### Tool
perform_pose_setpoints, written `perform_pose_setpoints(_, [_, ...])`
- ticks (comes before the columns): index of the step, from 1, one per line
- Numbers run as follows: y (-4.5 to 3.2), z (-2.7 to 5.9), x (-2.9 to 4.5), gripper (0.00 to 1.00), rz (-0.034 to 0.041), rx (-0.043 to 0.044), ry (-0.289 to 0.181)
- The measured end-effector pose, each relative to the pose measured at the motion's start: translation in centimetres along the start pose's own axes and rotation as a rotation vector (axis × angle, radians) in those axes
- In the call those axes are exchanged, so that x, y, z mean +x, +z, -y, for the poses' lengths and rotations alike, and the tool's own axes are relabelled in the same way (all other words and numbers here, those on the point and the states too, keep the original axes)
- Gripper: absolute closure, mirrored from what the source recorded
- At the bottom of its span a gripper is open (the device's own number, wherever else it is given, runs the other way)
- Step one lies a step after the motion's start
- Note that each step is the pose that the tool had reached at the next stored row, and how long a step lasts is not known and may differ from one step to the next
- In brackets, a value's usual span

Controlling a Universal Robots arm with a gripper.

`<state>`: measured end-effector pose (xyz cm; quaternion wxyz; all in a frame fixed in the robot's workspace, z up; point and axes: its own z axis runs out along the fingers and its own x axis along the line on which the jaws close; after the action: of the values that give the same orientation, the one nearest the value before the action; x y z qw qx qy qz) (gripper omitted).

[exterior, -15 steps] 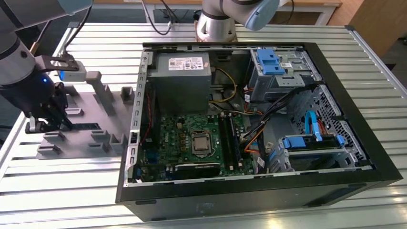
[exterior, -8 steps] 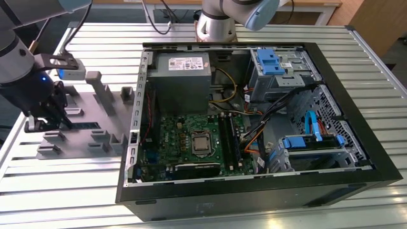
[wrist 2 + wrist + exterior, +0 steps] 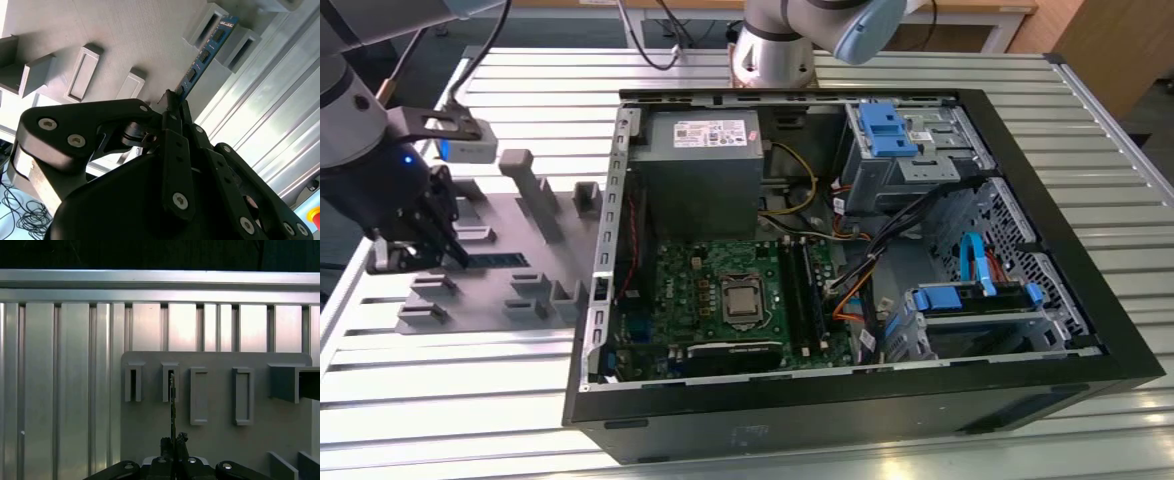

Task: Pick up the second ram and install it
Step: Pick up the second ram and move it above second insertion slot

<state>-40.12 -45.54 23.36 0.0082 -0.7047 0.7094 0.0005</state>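
- While the gripper (image 3: 454, 258) hangs low over the gray fixture plate (image 3: 494, 200) in the exterior view, its dark fingers are drawn close together on one end of the second ram (image 3: 500, 258).
- In the second wrist view the gripper (image 3: 172, 102) pinches the near end of the second ram (image 3: 202, 57), a thin dark stick with black chips along its face. The stick runs away from the fingers across the fixture plate (image 3: 125, 35).
- In the first wrist view the gripper (image 3: 173, 440) holds the second ram (image 3: 172, 405) edge-on. It shows as a narrow line over the fixture plate (image 3: 215, 450).
- The far end of the stick lines up with the slot of a slotted block (image 3: 164, 385) on the fixture plate. I cannot tell whether it still sits in that slot.
- More gray blocks, some slotted and some upright, stand on the fixture plate around the stick.
- The fixture plate lies on a ribbed metal bench (image 3: 454, 400).
- Beside the fixture plate, toward the exterior view's right, stands an open black computer case (image 3: 854, 420) with its green motherboard (image 3: 720, 290) exposed, well apart from the stick.
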Motion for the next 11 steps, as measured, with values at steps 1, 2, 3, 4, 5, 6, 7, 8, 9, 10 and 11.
perform_pose_setpoints(1, [-0.07, 0.0, 0.0, 0.86, 0.0, 0.0, 0.0])
perform_pose_setpoints(2, [-0.14, 0.0, 0.0, 0.86, -0.0001, -0.0001, 0.0])
perform_pose_setpoints(3, [-0.2, 0.0, 0.0, 0.86, 0.0, 0.0, 0.0])
perform_pose_setpoints(4, [-0.27, 0.0, 0.0, 0.86, 0.0, 0.0, 0.0])
perform_pose_setpoints(5, [-0.35, 0.01, 0.0, 0.86, 0.0, 0.0, 0.0])
perform_pose_setpoints(6, [-0.44, 0.01, -0.01, 0.86, 0.0, 0.0, 0.0])
perform_pose_setpoints(7, [-0.53, 0.01, -0.01, 0.86, 0.0, 0.0, 0.0])
perform_pose_setpoints(8, [-0.63, 0.01, -0.01, 0.86, 0.0, 0.0, 0.0])
perform_pose_setpoints(9, [-0.75, 0.01, -0.01, 0.86, 0.0, 0.0, 0.0])
perform_pose_setpoints(10, [-0.86, 0.01, -0.01, 0.86, -0.0001, 0.0, 0.0])
perform_pose_setpoints(11, [-0.98, 0.01, -0.01, 0.86, 0.0, 0.0, 0.0])
